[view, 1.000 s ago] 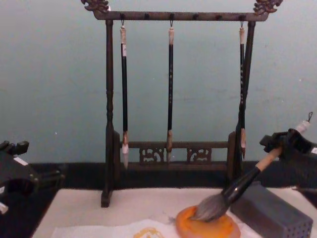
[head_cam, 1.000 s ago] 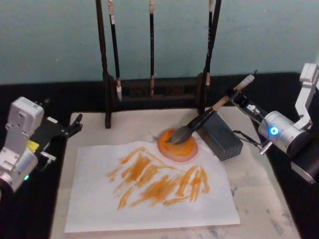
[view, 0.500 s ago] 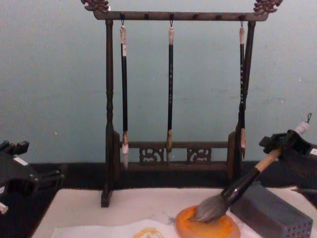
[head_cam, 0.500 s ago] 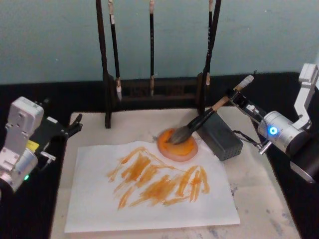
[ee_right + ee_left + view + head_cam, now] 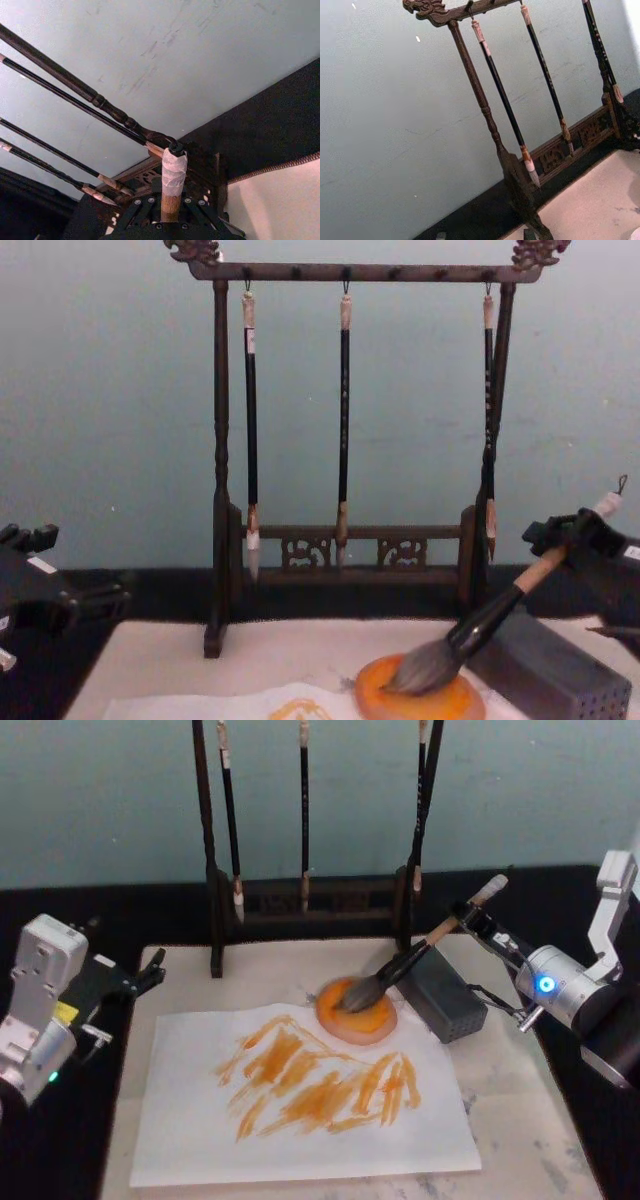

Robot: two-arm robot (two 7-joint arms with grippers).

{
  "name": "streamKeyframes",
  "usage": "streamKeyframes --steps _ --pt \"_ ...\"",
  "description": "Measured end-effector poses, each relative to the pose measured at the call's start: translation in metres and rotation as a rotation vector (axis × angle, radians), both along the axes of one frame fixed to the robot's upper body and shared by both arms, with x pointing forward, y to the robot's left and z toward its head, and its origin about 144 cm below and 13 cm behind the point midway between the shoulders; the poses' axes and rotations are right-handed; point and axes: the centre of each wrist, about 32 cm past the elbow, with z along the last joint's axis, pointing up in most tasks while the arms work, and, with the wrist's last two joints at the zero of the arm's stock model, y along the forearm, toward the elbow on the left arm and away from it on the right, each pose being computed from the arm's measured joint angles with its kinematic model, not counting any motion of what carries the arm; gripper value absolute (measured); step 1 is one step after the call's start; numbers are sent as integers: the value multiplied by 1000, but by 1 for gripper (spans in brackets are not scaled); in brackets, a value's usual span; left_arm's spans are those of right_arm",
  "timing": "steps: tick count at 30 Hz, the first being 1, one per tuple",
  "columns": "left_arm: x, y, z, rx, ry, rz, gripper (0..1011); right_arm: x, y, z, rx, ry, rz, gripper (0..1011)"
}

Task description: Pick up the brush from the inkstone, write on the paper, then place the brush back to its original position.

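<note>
Right gripper point(image 5: 468, 916) is clenched on the tan upper handle of the brush point(image 5: 400, 968), just below its white cap; in the right wrist view that cap rises straight out from between the jaws; the brush slants down and to the robot's left, and its fat bristle head is resting on the orange inkstone point(image 5: 375, 1022), touching it near the middle; the chest view confirms it, bristles splayed on the disc, handle tilted up toward the gripper.

Now the score; the paper point(image 5: 200, 1120) already carries a broad spread of orange strokes, so the writing looks done; the brush is back over its stone, so I judge this the return leg, nearly home; what's left is to settle the handle, let go and back the arm away.

Around it; a grey block point(image 5: 455, 1010) sits just beside the inkstone on the right, directly under the slanting handle, and looks like the likely rest for it, or a thing to bump; the wooden rack point(image 5: 212, 870) with three slim hanging brushes point(image 5: 304, 820) stands behind, its right post near the handle; the beige mat point(image 5: 520, 1120) lies under everything; the left gripper point(image 5: 150, 972) is parked at the mat's left edge, well apart.
</note>
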Motion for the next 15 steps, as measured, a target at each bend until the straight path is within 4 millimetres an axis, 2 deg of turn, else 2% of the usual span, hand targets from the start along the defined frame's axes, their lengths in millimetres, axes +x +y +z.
streamKeyframes --steps 15 --pt "0 0 0 0 0 0 1001 0 0 0 -6 -1 0 154"
